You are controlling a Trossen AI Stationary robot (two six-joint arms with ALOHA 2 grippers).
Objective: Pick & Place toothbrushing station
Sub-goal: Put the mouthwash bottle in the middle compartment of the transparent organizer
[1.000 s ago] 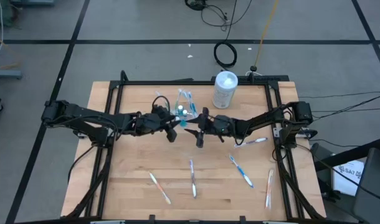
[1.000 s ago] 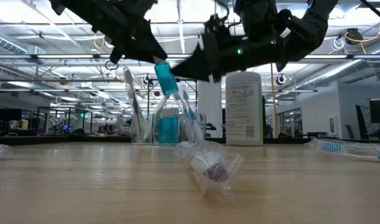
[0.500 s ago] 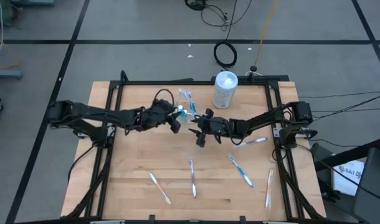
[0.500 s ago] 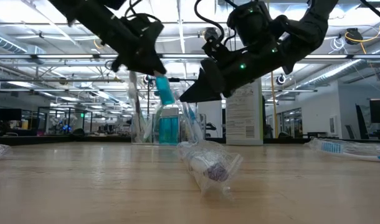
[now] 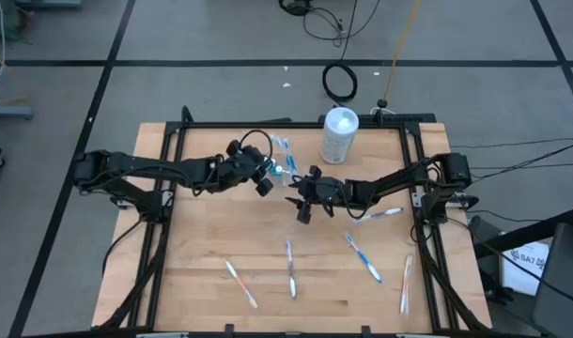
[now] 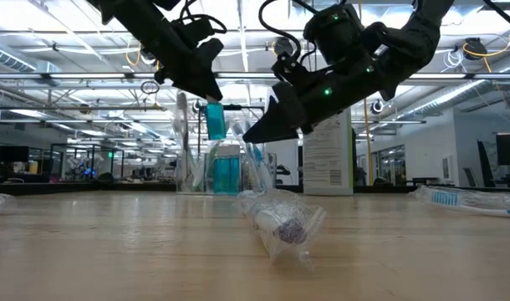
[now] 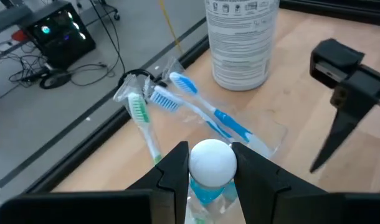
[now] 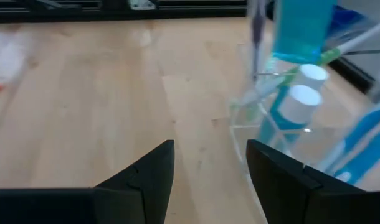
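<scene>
The clear tumbler stands at the table's far middle and holds several toothbrushes and blue white-capped toothpaste tubes. It also shows in the low view. My left gripper hangs just above the tumbler, shut on another blue toothpaste tube. My right gripper is open and empty, just to the right of the tumbler; in the low view its fingers slant down toward the tumbler. My left gripper pinches the toothpaste tube at its white-capped end between its two fingers, coming from above and the table's left. The blue body hangs nearly upright below the fingers, clear of the table and just above the tumbler's mouth.
A larger white lidded container stands right of the tumbler at the far edge. Several loose toothbrushes lie on the near half of the table and by the right edge. A wrapped one lies in the low view's foreground.
My left gripper has carried the toothpaste tube toward the table's far side, still above the tumbler. The tube has swung from tilted to nearly upright. My right gripper has tipped its fingers downward beside the tumbler.
</scene>
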